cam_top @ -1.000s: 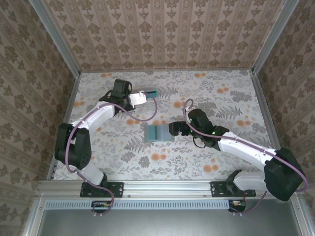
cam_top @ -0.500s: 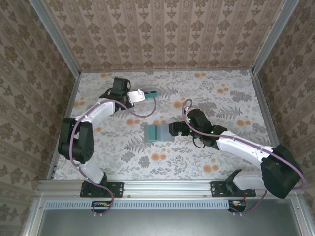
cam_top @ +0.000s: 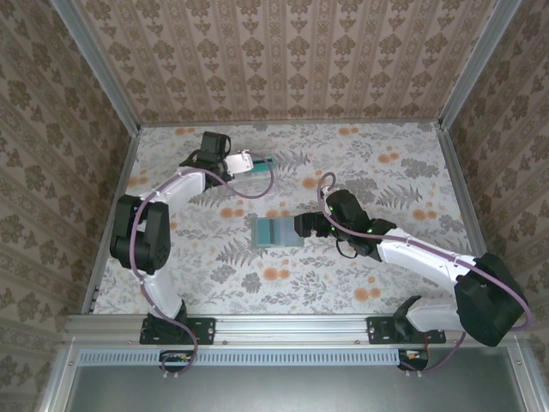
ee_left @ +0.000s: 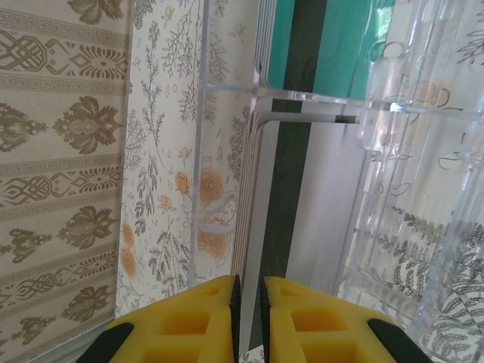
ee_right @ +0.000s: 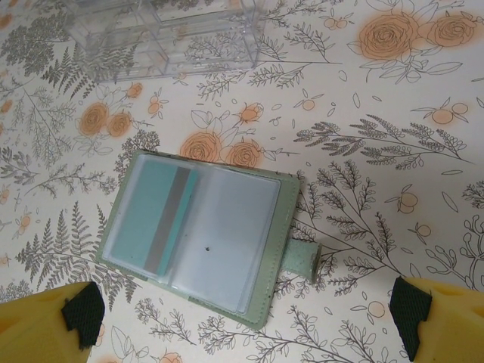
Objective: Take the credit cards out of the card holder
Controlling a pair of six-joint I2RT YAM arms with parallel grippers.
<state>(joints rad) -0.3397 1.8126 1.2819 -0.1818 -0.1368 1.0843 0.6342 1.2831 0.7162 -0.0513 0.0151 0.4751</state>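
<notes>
The left gripper (ee_left: 248, 281) is hanging at the clear box (ee_left: 393, 144). Its yellow fingers are standing only a slit apart, with the edge of a white striped card (ee_left: 314, 219) running into that slit. Whether it is pinching the card or letting it loose I cannot tell. A card freed while leaning could be tipping over the box wall, or jamming against the teal card (ee_left: 344, 45) at the far end.

The right gripper (ee_right: 246, 314) is hovering spread wide, holding nothing, over the card holder (ee_right: 227, 242). The holder is lying open mid-surface and is carrying another teal card (ee_right: 155, 215) in the pocket away from its clasp. Nothing is pinning the holder, so a pull on that card may be dragging it along.

The flowered surface (ee_right: 378, 151) is sitting between wallpapered walls (cam_top: 274, 60), with a metal rail (cam_top: 283, 330) running along the near edge.
</notes>
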